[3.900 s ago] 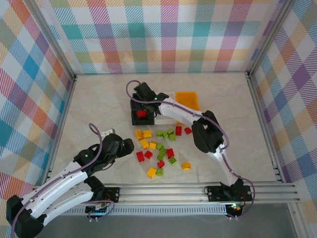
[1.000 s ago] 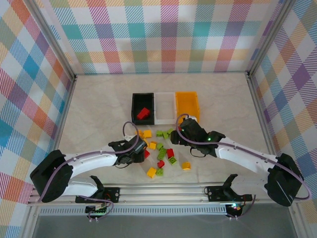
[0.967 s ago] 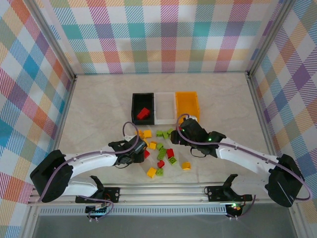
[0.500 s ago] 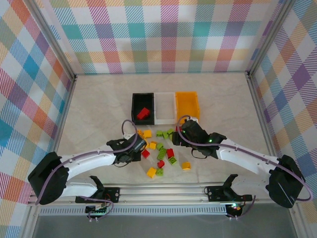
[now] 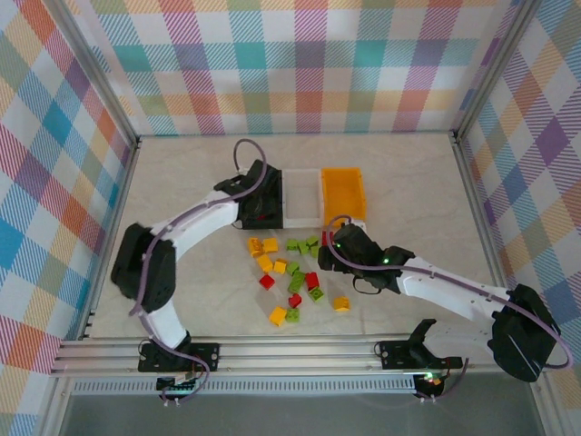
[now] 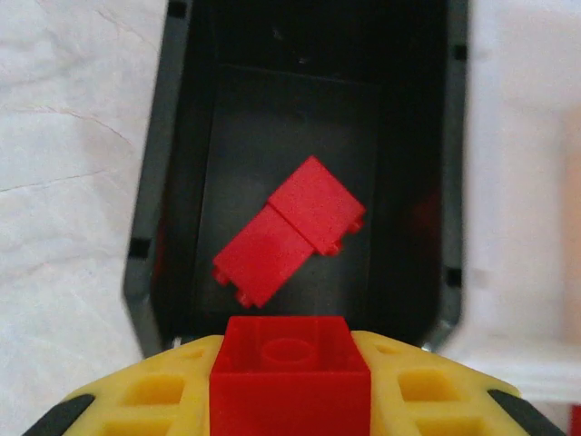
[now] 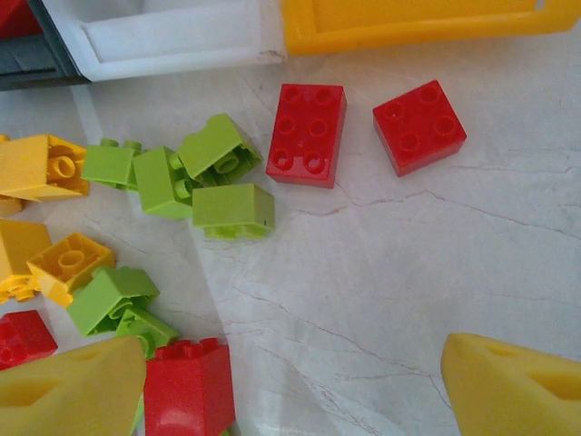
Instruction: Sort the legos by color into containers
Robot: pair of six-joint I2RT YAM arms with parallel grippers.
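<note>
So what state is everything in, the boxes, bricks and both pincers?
left pincer: shut on a red brick, over the black bin.
right pincer: open, above the loose bricks.
black bin: red bricks inside.
white bin: looks empty.
orange bin: looks empty.
loose bricks: scattered on the table.

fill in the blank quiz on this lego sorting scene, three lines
1. The left claw is shut on a ___ brick above the black bin.
2. Between the black bin and the orange bin stands the ___ bin.
3. The right claw has its jaws ___.

Missing words: red; white; open
</note>
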